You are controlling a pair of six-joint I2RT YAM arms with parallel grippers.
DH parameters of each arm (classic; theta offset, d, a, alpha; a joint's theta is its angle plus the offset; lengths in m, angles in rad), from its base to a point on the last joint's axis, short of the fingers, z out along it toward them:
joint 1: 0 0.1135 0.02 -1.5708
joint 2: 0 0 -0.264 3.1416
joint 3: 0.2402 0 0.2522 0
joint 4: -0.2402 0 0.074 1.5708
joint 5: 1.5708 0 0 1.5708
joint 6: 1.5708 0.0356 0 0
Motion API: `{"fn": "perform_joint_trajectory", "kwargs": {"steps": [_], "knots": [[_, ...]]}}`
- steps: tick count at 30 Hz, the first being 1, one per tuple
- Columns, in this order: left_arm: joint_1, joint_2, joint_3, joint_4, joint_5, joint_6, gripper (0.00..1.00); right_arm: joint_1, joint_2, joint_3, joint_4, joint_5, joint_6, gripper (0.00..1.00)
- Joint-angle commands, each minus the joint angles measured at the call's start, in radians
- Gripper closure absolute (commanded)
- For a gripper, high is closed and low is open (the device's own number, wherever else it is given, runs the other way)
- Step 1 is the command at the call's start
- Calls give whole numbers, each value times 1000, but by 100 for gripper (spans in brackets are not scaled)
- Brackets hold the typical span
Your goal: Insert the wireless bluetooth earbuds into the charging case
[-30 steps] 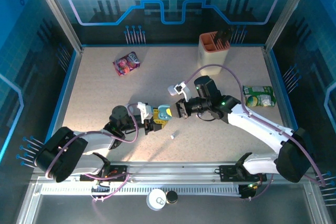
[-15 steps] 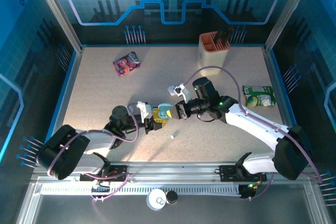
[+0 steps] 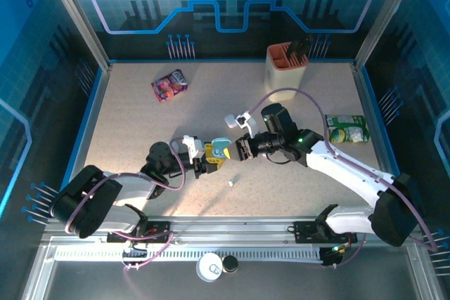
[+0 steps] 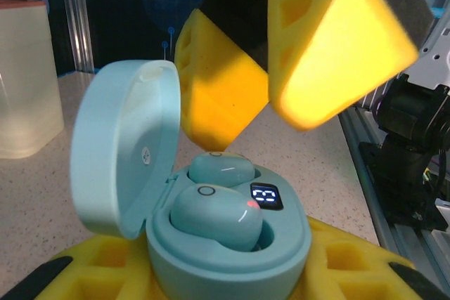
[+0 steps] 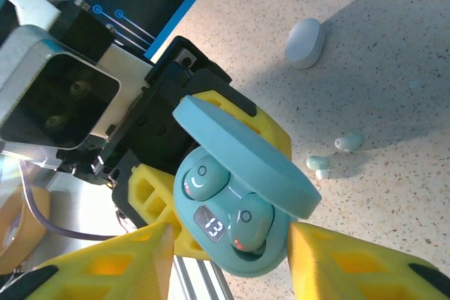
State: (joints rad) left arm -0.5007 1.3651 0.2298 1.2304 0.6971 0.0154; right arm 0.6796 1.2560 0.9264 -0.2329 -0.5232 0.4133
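Note:
The pale teal charging case (image 4: pixel 228 247) sits with its lid (image 4: pixel 126 145) swung open, and my left gripper (image 4: pixel 225 282) is shut on its base. Two teal earbuds (image 4: pixel 214 216) (image 4: pixel 221 170) lie in its wells beside a lit display. My right gripper (image 5: pixel 228 244) is open, its yellow fingers (image 5: pixel 105 272) standing to either side of the case (image 5: pixel 232 244) just above it. From the top view the case (image 3: pixel 220 149) lies between the left gripper (image 3: pixel 204 163) and the right gripper (image 3: pixel 241 149).
On the table by the case lie a small white rounded piece (image 5: pixel 305 42) (image 3: pixel 230 183) and two tiny pale blue stemmed buds (image 5: pixel 348 142) (image 5: pixel 318 165). A cream holder (image 3: pixel 286 63) stands at the back right, a snack packet (image 3: pixel 169 85) at the back left, a green packet (image 3: pixel 347 129) on the right.
My right gripper's jaws have spread apart over the case. The left gripper and the case have stayed put.

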Motion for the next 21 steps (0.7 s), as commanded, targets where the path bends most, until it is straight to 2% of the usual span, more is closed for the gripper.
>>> {"fn": "perform_joint_trajectory", "kwargs": {"steps": [1,14,21], "knots": [[-10,21,20,89,29,-15,66,-7,-42,32,-34,33,-28,51],[-9,24,9,98,18,-4,66,-10,25,154,-17,59,-42,47],[-10,4,16,77,9,-3,66,6,105,211,-46,-21,-81,43]]}}
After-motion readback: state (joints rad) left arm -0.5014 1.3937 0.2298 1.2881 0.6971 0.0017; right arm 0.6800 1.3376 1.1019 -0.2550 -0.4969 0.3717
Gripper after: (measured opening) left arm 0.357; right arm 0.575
